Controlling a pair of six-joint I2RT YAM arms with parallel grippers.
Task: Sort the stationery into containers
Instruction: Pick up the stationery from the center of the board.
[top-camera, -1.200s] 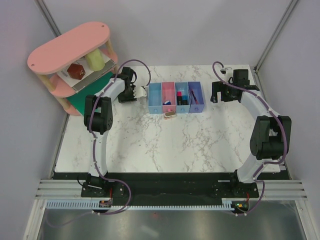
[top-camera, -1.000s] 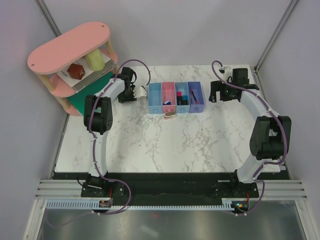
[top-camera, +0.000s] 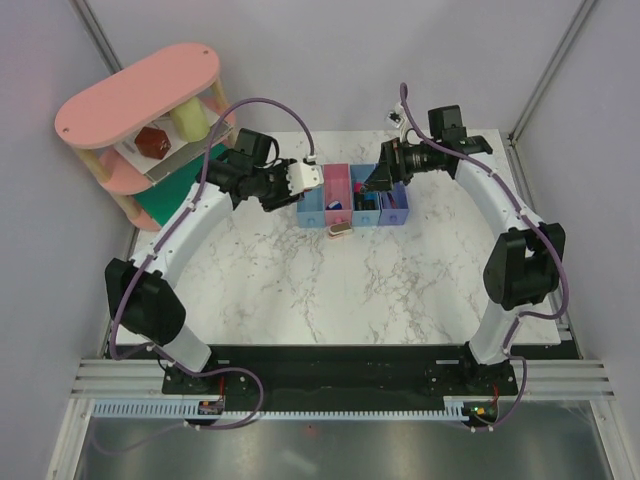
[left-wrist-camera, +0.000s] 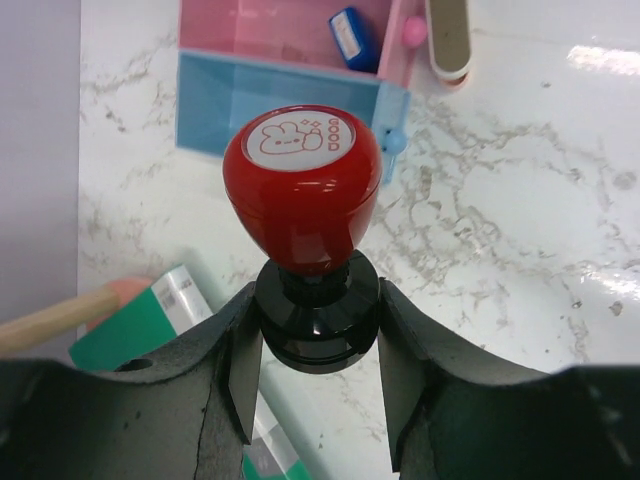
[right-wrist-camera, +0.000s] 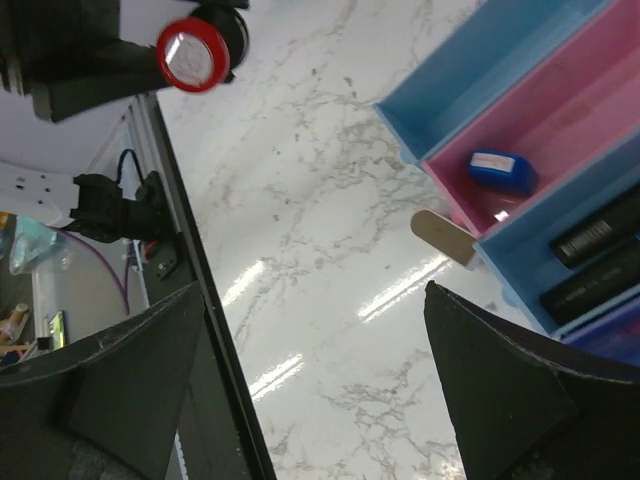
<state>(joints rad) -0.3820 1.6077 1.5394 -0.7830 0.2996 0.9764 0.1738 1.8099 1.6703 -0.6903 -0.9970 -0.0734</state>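
My left gripper (top-camera: 296, 182) (left-wrist-camera: 315, 318) is shut on the black base of a red-topped stamp (left-wrist-camera: 303, 190) with a white rabbit label. It holds the stamp above the table just left of the row of bins. The stamp also shows in the right wrist view (right-wrist-camera: 192, 52). The bins are light blue (top-camera: 310, 198), pink (top-camera: 336, 185), light blue (top-camera: 362, 212) and violet-blue (top-camera: 394, 195). A small blue piece (left-wrist-camera: 352, 35) (right-wrist-camera: 502, 172) lies in the pink bin. Black markers (right-wrist-camera: 590, 240) lie in the third bin. A beige-grey block (top-camera: 340, 229) (right-wrist-camera: 445, 238) lies on the table in front of the bins. My right gripper (top-camera: 375, 180) (right-wrist-camera: 315, 300) is open and empty over the bins.
The pink oval tiered shelf (top-camera: 140, 95) stands at the back left with the flat green board (top-camera: 160, 205) (left-wrist-camera: 120, 335) beside it. The table's dark side rail (right-wrist-camera: 190, 300) shows in the right wrist view.
My left arm has stretched out and carried its gripper right, up to the leftmost bin. My right arm has swung left from the back right corner to above the bins.
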